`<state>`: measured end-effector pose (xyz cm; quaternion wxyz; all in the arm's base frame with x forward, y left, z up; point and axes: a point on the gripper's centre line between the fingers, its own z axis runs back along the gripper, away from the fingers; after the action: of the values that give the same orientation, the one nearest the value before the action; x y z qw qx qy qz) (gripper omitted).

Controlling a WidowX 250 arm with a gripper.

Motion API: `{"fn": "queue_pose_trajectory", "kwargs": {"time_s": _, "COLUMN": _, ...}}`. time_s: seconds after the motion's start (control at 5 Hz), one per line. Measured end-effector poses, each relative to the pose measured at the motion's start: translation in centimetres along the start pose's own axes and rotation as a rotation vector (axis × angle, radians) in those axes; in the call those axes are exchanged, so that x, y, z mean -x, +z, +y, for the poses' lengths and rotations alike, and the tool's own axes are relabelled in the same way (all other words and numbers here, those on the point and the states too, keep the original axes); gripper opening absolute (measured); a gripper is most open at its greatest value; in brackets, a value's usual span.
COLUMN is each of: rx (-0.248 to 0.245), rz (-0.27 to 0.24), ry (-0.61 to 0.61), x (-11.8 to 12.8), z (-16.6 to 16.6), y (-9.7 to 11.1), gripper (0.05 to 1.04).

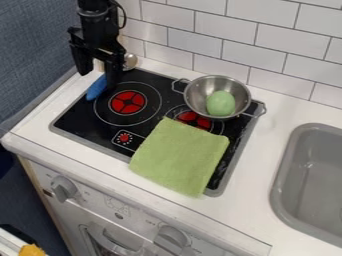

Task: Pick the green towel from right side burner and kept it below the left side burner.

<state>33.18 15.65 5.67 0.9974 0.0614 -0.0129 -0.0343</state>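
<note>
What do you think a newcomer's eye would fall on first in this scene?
Probably the green towel, draped over the front right of the black stovetop. Next, perhaps, the shiny metal bowl with a green egg-shaped object inside, at the back right, and the bright red left burner.

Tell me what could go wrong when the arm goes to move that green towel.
The green towel lies flat, so the gripper may slide over it or scrape the cooktop instead of pinching cloth.

The metal bowl with the green ball stands close behind the towel; a low approach there could bump it.

The blue object is right by the gripper and might get knocked as the arm sets off.
</note>
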Motion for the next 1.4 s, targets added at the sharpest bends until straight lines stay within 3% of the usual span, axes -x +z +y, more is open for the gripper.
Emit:
{"fn": "queue_pose_trajectory", "kwargs": {"time_s": 0.2, "rx": 0.013, "rz": 0.021, "ry": 0.004, "x": 0.3, "z": -0.3, "y": -1.0, "gripper": 0.998}}
{"fn": "queue_pose_trajectory", "kwargs": {"time_s": 0.4, "rx": 0.037, "rz": 0.043, "ry": -0.053, "x": 1.4, "z": -3.3, "y": -1.3, "gripper": 0.998}}
{"fn": "queue_pose_trajectory", "kwargs": {"time_s": 0.6, "rx": 0.024, "rz": 0.051, "ry": -0.127, "x": 1.5, "z": -6.8, "y": 0.4, "gripper": 0.999}}
{"fn": "queue_pose_trajectory", "kwargs": {"time_s": 1.0, "rx": 0.029, "rz": 0.033, "ry": -0.130, "x": 1.8, "z": -13.0, "y": 0.1, "gripper": 0.998}}
{"fn": "queue_pose_trajectory", "kwargs": {"time_s": 1.4, "rx": 0.071, "rz": 0.010, "ry": -0.064, "x": 1.2, "z": -15.6, "y": 0.5, "gripper": 0.998}}
